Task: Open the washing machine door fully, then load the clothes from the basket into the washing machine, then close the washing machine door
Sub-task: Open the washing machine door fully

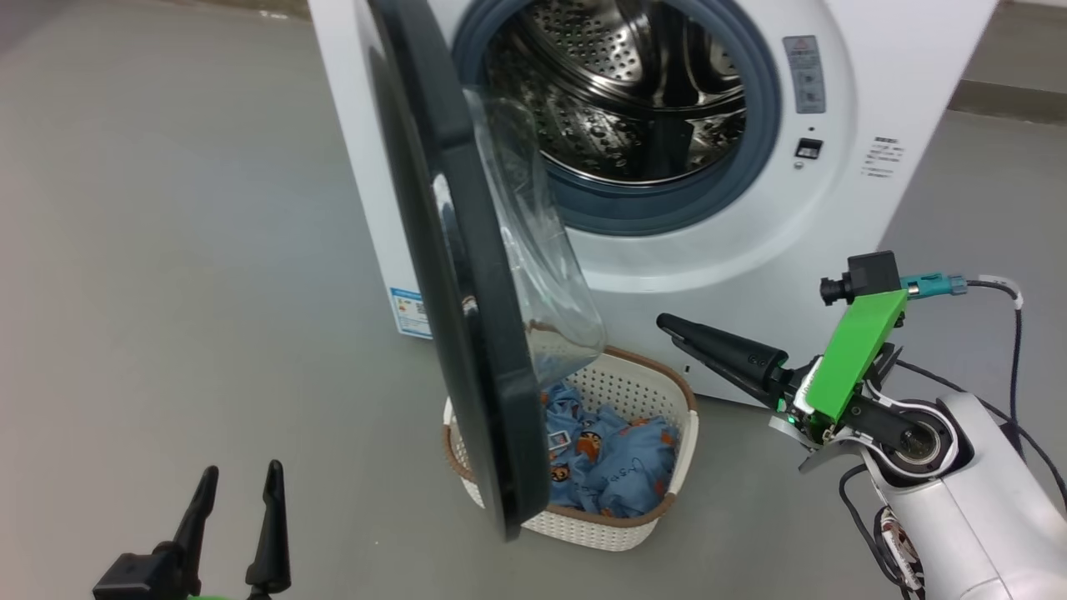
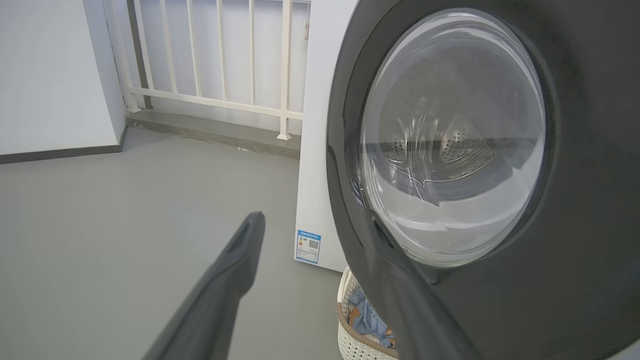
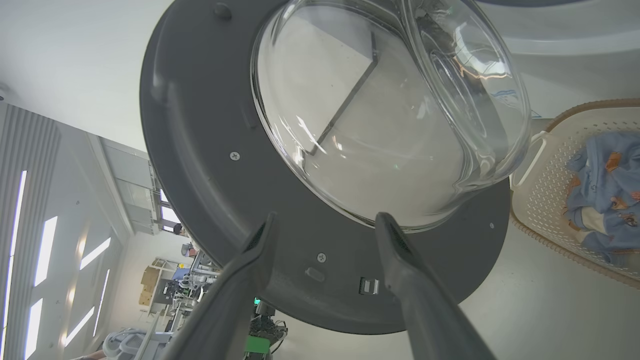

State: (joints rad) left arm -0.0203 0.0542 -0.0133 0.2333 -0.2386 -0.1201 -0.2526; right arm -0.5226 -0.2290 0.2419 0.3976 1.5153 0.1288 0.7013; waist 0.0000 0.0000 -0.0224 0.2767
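The white washing machine (image 1: 834, 217) stands with its steel drum (image 1: 633, 83) exposed. Its black door (image 1: 467, 333) is swung out toward me, nearly edge-on, with the glass bowl (image 1: 542, 250) bulging to the right. Beneath the door the cream basket (image 1: 685, 417) sits on the floor, holding the blue bear-print clothes (image 1: 617, 458). To the right of the door, above the basket, my right gripper (image 1: 675, 327) points left at the door's inner face (image 3: 200, 165). It is open and holds nothing (image 3: 326, 220). At the lower left my left gripper (image 1: 237, 479) is open and empty, facing the door's outer side (image 2: 575, 250).
Grey floor (image 1: 167, 250) spreads out to the left of the machine. A white railing (image 2: 220, 60) and a wall stand behind the machine's side. A blue sticker (image 1: 410, 310) marks the machine's lower front. Cables (image 1: 1013, 333) trail from my right wrist.
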